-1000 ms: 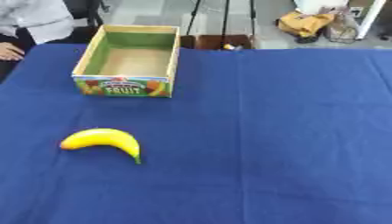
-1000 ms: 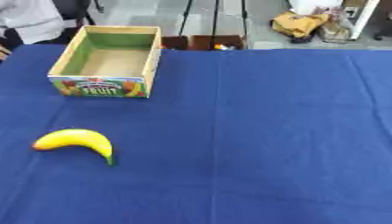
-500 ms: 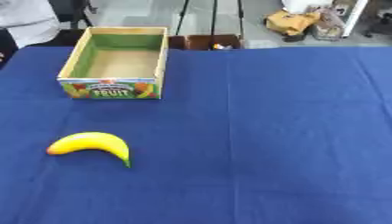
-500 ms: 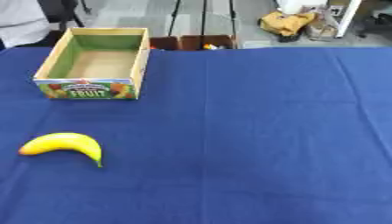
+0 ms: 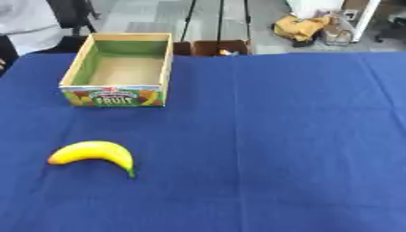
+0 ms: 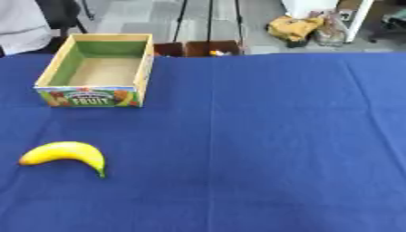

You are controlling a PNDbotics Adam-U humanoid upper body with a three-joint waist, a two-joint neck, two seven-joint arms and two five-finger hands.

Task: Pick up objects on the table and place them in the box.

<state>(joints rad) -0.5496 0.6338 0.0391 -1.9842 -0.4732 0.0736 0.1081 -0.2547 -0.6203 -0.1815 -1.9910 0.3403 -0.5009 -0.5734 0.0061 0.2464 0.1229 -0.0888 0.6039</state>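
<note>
A banana [image 5: 94,153] lies alone on a blue table [image 5: 277,136]; no robot hand shows.

Its long axis runs 9 to 4 o'clock, stem at 4. The empty box [image 5: 119,69] sits at its 12 o'clock, well apart. Lying left, it probably suits the left hand; hand states cannot be told.

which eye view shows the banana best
The left eye view: the banana lies whole and further from the picture's edge, on the blue cloth in front of the box. The right eye view shows it whole too, but close to its left edge. No hand shows in either view.
</note>
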